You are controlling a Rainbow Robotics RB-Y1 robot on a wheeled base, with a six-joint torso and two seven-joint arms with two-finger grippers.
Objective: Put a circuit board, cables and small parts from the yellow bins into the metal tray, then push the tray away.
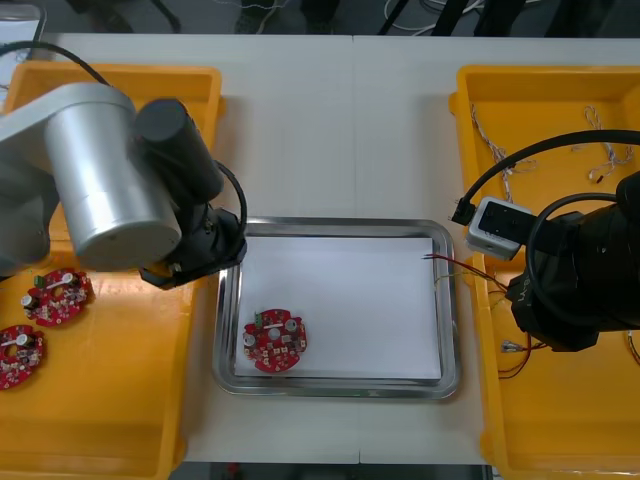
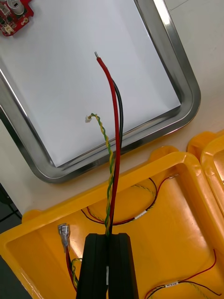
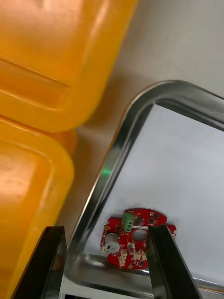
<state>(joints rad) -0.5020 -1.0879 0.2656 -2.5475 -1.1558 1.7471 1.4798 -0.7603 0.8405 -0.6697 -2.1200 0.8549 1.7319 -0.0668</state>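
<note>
While L tool [image 3: 105,231] gapes, R tool [image 2: 108,237] grips cables [image 2: 115,140].

At mid-counter [image 1: 350,130], the tray [image 1: 340,386], flanked left and right by bins [image 1: 120,420], two a side. Holds one circuit board [image 1: 274,341] in its near left corner. In the near left bin, two more boards [image 1: 60,297], side by side. Above the tray's left rim, the left gripper [image 3: 105,261], jaws apart. Over the near right bin [image 2: 186,196], the right gripper [image 2: 108,261], jaws closed on cables [image 2: 113,140] that reach across the tray's right rim. Other cables [image 1: 500,150] lying in both right bins.
</note>
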